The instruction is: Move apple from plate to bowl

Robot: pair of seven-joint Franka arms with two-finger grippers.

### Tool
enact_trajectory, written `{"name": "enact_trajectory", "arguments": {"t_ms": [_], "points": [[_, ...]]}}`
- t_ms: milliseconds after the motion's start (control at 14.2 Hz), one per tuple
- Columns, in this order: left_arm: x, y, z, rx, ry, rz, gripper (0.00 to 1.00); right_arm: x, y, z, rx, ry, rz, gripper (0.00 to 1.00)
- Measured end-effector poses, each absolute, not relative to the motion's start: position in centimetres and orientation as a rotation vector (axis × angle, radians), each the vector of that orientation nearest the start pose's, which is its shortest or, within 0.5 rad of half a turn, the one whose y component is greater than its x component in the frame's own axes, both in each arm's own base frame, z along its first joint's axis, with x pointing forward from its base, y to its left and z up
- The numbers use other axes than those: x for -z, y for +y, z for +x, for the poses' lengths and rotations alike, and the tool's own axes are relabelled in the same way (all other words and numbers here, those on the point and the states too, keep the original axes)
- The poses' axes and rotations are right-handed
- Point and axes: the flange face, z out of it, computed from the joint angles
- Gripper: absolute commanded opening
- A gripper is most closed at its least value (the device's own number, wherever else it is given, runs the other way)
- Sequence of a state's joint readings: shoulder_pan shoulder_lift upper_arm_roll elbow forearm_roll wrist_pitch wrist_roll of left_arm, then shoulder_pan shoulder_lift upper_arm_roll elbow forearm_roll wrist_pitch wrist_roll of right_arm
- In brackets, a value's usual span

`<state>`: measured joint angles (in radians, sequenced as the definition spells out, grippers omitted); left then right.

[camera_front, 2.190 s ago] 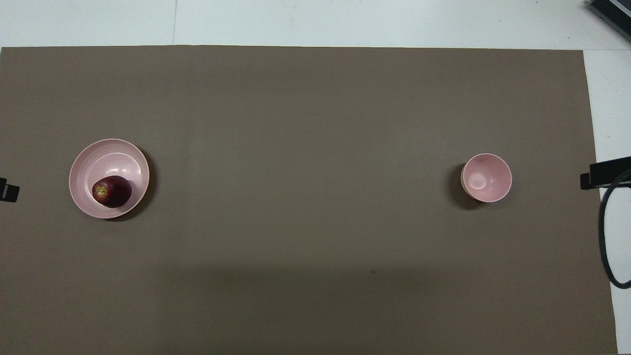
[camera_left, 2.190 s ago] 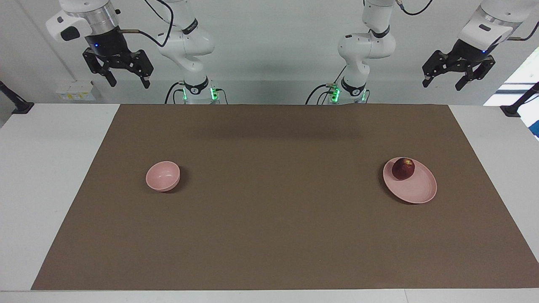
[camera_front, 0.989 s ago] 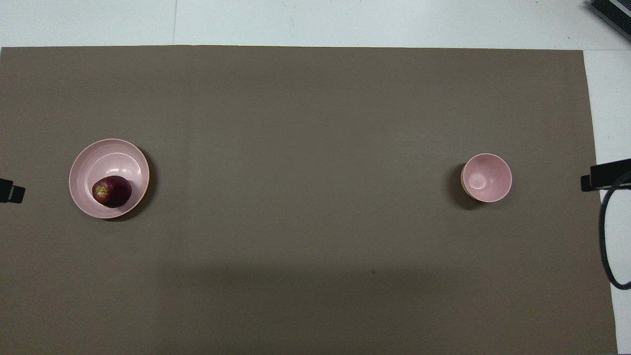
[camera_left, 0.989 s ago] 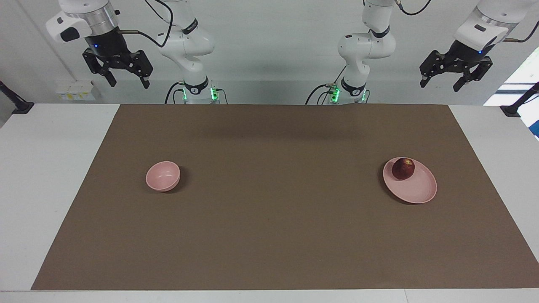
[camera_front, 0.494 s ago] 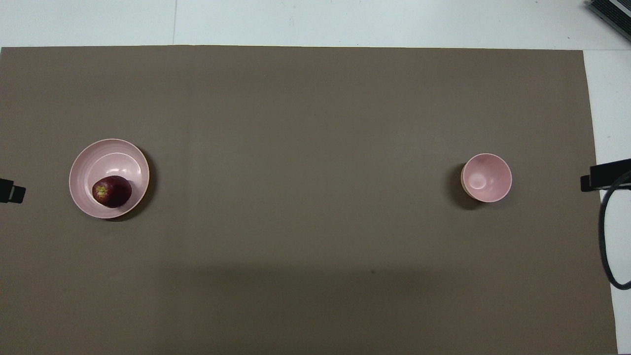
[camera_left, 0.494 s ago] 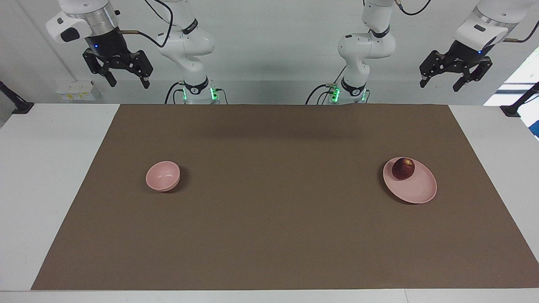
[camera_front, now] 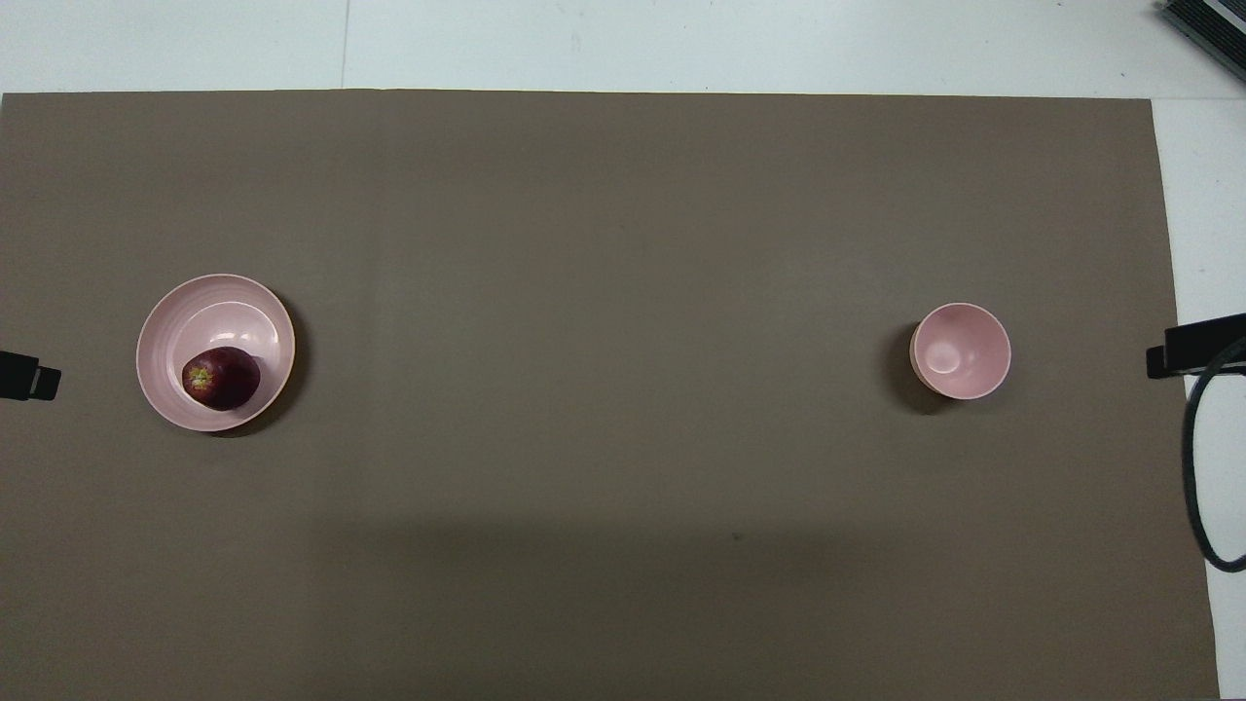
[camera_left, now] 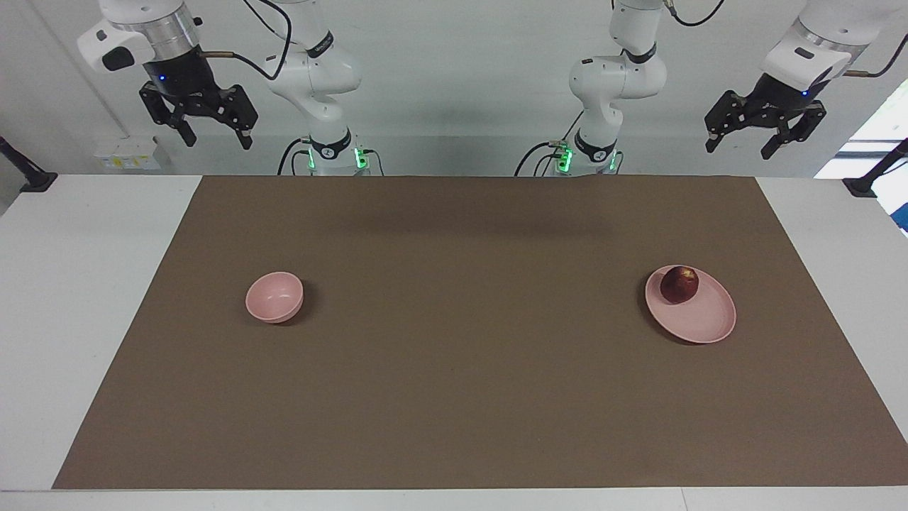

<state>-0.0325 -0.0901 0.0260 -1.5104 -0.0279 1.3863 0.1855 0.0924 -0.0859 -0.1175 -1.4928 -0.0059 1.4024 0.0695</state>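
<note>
The dark red apple point(camera_left: 679, 284) lies on the pale pink plate point(camera_left: 704, 325), on the part of it nearest the robots, toward the left arm's end of the table. It also shows in the overhead view point(camera_front: 221, 378) on the plate point(camera_front: 167, 326). The small deep pink bowl point(camera_left: 274, 297) stands empty toward the right arm's end and also shows in the overhead view point(camera_front: 961, 350). My left gripper point(camera_left: 741, 145) is open and empty, raised high above the table's edge by the robots. My right gripper point(camera_left: 218, 140) is open, empty and raised high, waiting.
A brown mat point(camera_left: 454, 369) covers most of the white table point(camera_left: 85, 298). In the overhead view a black cable point(camera_front: 1202, 467) loops at the right arm's end, and only the tips of the left gripper point(camera_front: 29, 378) and right gripper point(camera_front: 1192, 343) show.
My left gripper has drifted slightly toward the middle of the table; its tip reaches a little further into the overhead view. The right arm, apple, plate and bowl have not moved.
</note>
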Motion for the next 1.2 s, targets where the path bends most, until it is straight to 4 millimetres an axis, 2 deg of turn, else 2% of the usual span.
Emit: {"name": "enact_trajectory", "arguments": {"t_ms": [212, 424, 777, 1201], "points": [[-67.5, -0.6, 50.6, -0.046, 0.311, -3.159, 1.0, -69.1, -1.7, 50.8, -0.008, 0.149, -3.134, 1.0], [-65.0, -0.6, 51.5, -0.028, 0.308, -3.159, 1.0, -69.1, -1.7, 50.8, -0.008, 0.149, -3.134, 1.0], [-57.8, -0.6, 52.6, -0.057, 0.3, -3.161, 1.0, -69.1, -1.7, 50.8, -0.009, 0.149, -3.134, 1.0], [-49.9, 0.0, 53.4, 0.068, 0.378, -3.142, 1.0, -69.1, -1.7, 50.8, -0.009, 0.15, -3.134, 1.0]]}}
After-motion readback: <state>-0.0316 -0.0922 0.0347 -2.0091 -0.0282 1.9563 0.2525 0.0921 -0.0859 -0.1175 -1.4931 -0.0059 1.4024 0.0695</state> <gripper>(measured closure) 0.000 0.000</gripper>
